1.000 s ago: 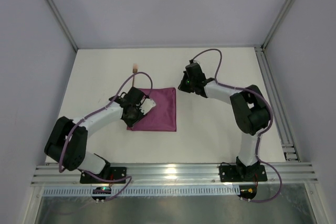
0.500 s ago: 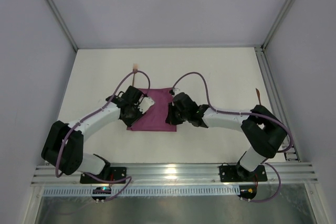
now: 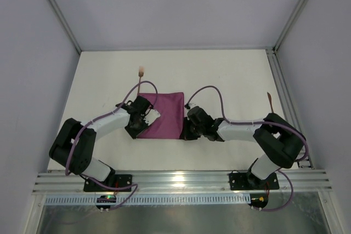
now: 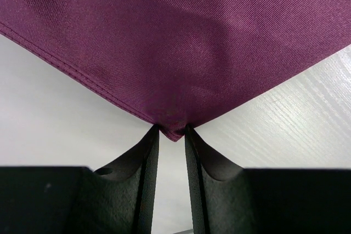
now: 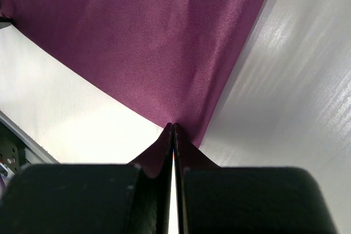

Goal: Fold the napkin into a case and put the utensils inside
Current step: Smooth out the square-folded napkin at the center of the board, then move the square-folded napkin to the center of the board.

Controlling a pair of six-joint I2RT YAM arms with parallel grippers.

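The magenta-purple napkin (image 3: 169,114) (image 4: 175,42) (image 5: 153,42) lies flat mid-table, not folded into a case. My left gripper (image 3: 140,129) (image 4: 171,130) is low at its near left corner. The jaws are slightly open and the corner's tip pokes between the fingertips. My right gripper (image 3: 185,133) (image 5: 173,126) is shut, its tips resting on the cloth just inside the near right corner. A copper fork (image 3: 141,72) with a pale head lies beyond the napkin's far left. The other utensil (image 3: 269,99) lies far right by the rail.
An aluminium rail (image 3: 285,108) runs along the table's right edge, and another (image 3: 181,179) crosses the front by the arm bases. Grey walls close in the left, back and right. Purple cables loop over both arms.
The right arm swung from beyond the napkin's far right corner down to its near right corner, staying shut. The left gripper slid toward the near left corner and narrowed a little.
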